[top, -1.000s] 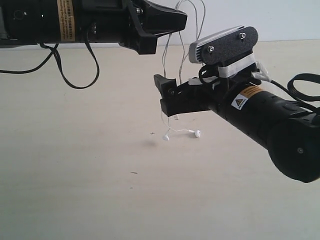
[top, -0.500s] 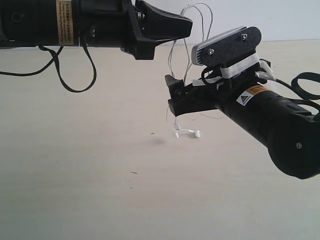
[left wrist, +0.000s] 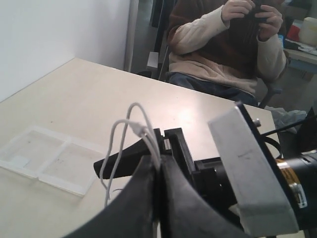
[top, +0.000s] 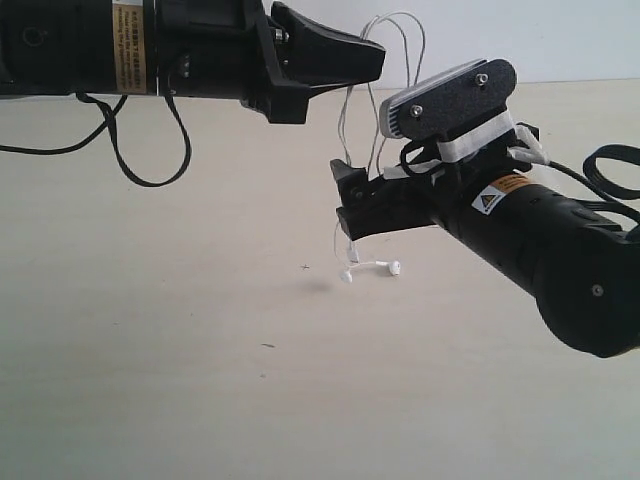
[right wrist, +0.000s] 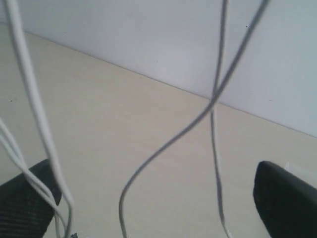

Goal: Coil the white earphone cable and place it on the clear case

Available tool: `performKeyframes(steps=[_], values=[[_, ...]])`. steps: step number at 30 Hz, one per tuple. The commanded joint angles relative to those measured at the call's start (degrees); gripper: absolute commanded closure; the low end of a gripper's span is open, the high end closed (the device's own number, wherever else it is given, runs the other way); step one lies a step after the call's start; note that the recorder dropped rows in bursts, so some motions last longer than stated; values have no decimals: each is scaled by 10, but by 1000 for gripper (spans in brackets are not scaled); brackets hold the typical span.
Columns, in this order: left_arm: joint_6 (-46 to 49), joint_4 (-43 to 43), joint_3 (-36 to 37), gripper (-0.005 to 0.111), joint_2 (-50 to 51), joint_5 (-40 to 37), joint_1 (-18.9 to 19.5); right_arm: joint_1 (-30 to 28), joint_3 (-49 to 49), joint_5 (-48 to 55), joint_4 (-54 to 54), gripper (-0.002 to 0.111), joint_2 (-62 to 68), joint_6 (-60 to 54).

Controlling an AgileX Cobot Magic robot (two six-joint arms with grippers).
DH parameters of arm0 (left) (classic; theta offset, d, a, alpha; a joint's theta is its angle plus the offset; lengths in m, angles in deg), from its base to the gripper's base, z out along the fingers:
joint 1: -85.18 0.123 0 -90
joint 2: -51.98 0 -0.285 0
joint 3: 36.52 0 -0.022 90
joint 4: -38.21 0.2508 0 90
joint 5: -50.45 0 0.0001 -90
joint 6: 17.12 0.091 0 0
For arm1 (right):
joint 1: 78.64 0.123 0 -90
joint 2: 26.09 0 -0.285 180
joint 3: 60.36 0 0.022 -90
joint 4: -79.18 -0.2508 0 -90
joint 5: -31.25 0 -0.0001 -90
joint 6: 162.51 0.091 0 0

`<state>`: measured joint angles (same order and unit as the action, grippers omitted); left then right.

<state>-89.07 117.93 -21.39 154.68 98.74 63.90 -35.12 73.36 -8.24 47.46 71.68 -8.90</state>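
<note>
Left hand [top: 372,58] pinches the cable [left wrist: 142,131] tight; right hand [top: 343,198] (jaws apart) straddles it lower down, earbuds [top: 394,267] dangling beneath.

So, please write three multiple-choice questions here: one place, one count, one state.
1. How many halves does the clear case show? A one; B two; C four.
2. Where are the earbuds? A inside the case; B on a wrist camera; C below the right gripper, down at the table.
3. The left gripper is: A shut on the white earphone cable; B open; C shut on the case.
Answers: 1 B, two halves lie side by side; 2 C, they dangle under it; 3 A, it pinches the loops.
</note>
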Motion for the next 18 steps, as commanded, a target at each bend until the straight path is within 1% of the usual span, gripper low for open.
performKeyframes(steps=[1, 18], values=[[-4, -11, -5, 107, -6, 3, 0, -2, 3, 3, -6, 3, 2, -4], [-4, -11, -5, 107, -6, 8, 0, -2, 3, 3, -17, 4, 2, -4]])
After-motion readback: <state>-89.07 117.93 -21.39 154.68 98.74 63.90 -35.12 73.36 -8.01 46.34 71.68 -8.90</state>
